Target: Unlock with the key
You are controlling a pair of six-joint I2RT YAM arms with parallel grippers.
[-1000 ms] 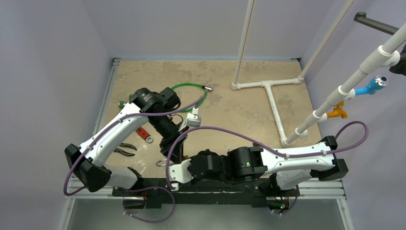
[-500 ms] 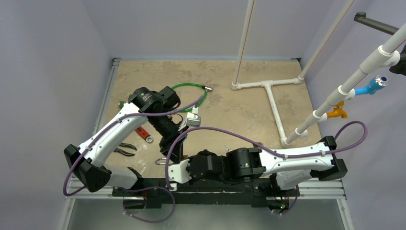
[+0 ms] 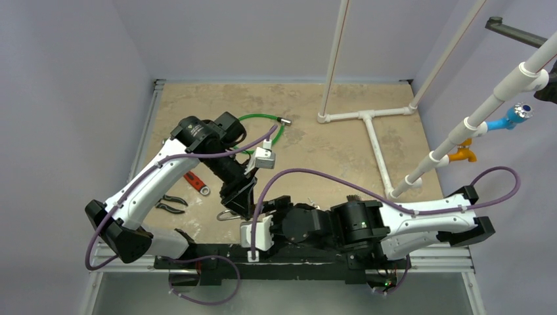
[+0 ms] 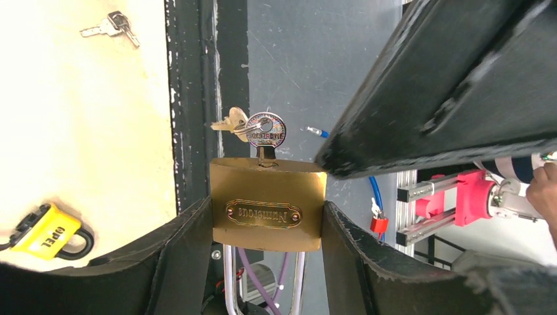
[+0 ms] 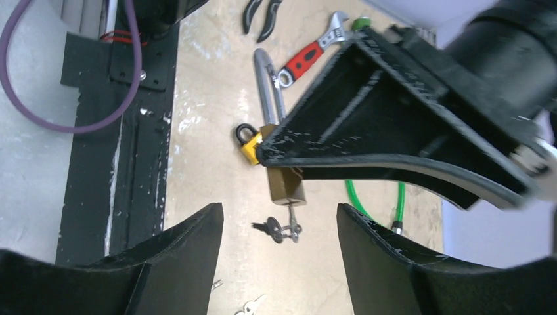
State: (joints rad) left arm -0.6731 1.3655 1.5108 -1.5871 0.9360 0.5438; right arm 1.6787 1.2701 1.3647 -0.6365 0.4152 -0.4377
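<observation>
One padlock [image 4: 266, 213] is clamped in the left jaws, its inserted key [image 4: 265, 131] thereby presented to the parted right jaws.

This is looking like a robotics lab cell: plain lavender walls [image 3: 66, 79] are boxing in a sand-coloured table [image 3: 328, 154], two cabled robot arms [image 3: 154, 180] are sitting on a black base rail [image 3: 210, 252], a white PVC pipe rig [image 3: 372, 139] is standing behind, and hand tools (red-handled wrench [image 3: 196, 183], pliers [image 3: 169, 204]) are lying about.

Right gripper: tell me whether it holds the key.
No: the right gripper is open and empty; the key sits in the brass padlock beyond it.
</observation>
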